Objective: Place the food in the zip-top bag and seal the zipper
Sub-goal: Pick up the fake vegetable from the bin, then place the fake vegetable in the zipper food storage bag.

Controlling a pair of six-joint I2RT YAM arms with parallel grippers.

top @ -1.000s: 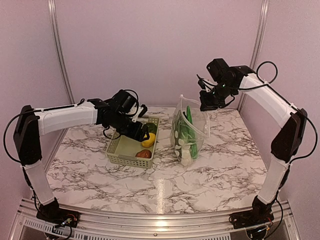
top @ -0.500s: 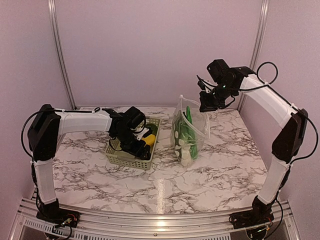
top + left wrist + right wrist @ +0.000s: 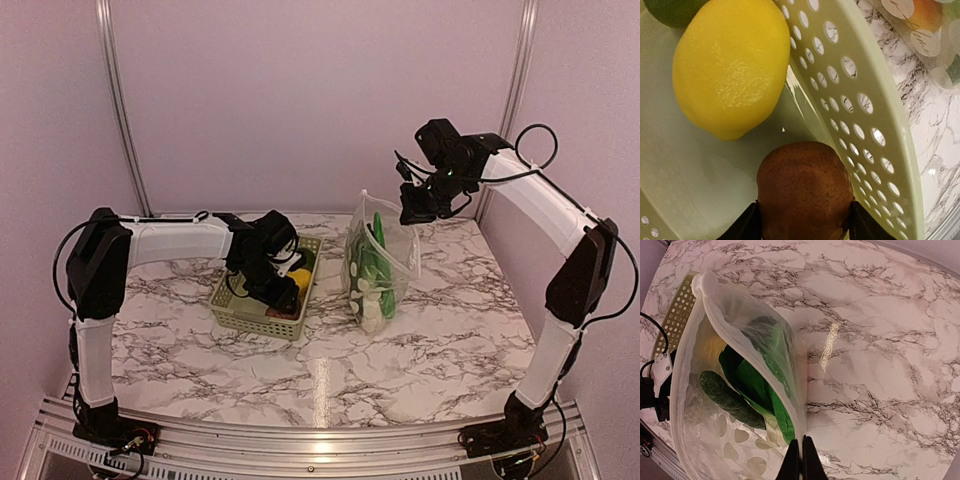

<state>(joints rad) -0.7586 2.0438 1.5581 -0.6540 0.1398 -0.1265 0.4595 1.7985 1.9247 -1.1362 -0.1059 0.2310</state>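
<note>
Down in the basket (image 3: 860,115), the left fingers (image 3: 747,226) sit against both sides of the brown piece (image 3: 805,190), one at each flank. As far as the wrist view shows, they are pinching it. The piece lies close to the perforated wall, so the fingers have come in along that wall rather than across it. Just beyond it lie a yellow fruit (image 3: 732,65) and part of a green piece (image 3: 667,9), both clear of the grip.

Across the bench (image 3: 450,330), the right fingers (image 3: 792,462) are pressed together on the top edge of the bag (image 3: 378,265). They hold it upright with its mouth gaping upward. This is probably why the arm stays high: a soft bag would slump and close if nothing held it up. Green vegetables (image 3: 760,380) and a white piece (image 3: 372,312) already rest inside it.

The job looks roughly midway, with food split between basket and bag and the zipper unsealed. The seal strip itself is too faint to make out. The next move likely calls for lifting the brown piece straight up past the basket wall, and a rounded shape could slip from a flat grip.
</note>
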